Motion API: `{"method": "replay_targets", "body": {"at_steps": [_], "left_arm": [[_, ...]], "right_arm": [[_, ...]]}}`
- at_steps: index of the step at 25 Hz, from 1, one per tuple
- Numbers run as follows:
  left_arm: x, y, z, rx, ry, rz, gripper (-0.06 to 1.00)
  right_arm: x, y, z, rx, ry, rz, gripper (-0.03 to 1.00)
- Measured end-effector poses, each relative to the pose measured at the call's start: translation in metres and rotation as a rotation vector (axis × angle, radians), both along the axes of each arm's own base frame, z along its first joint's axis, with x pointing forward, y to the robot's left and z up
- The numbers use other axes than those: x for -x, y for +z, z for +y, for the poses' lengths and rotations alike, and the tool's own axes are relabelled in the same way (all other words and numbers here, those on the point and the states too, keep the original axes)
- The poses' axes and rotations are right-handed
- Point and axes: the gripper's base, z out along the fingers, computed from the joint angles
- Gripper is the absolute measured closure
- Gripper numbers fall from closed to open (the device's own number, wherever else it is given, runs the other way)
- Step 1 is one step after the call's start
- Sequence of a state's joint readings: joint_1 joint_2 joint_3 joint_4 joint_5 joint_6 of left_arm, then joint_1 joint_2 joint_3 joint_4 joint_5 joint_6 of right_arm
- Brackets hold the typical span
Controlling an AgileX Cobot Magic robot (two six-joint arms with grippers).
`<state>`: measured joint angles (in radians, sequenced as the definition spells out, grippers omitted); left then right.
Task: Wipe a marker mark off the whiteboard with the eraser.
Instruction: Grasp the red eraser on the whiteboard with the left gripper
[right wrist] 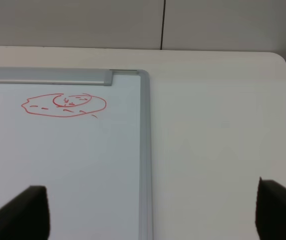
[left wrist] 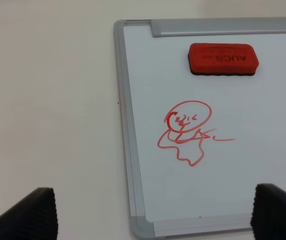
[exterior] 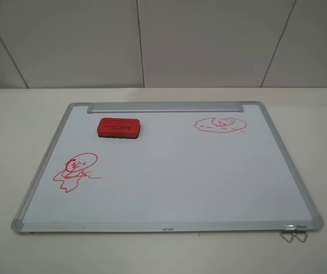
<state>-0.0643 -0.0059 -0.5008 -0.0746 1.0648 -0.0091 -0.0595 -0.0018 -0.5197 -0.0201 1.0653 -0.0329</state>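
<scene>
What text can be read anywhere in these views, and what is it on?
"AUCS": dark letters, upside down here, on the small red block eraser.
Smaller print beside it: too small to read.
Tiny logo on the near frame of the large white silver-framed whiteboard: unreadable.

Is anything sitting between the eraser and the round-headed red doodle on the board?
Nothing: only bare whiteboard separates the eraser from the marker mark. Both the exterior high and left wrist views show that stretch unmarked.
</scene>
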Motion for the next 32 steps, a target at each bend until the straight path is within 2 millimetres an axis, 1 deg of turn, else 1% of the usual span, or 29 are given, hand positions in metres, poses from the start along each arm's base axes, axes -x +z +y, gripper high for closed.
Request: {"method": "replay_targets", "body": {"at_steps": [25,32], "left_arm": [[0.0,0.0,0.0,0.0,0.0,0.0,0.17],[0.0003,0.0,0.0,0.002,-0.047,0.0,0.17]], "right_arm": [[0.0,0.0,0.0,0.0,0.0,0.0,0.26],[0.0,0.0,0.0,0.0,0.0,0.0,0.26]]}}
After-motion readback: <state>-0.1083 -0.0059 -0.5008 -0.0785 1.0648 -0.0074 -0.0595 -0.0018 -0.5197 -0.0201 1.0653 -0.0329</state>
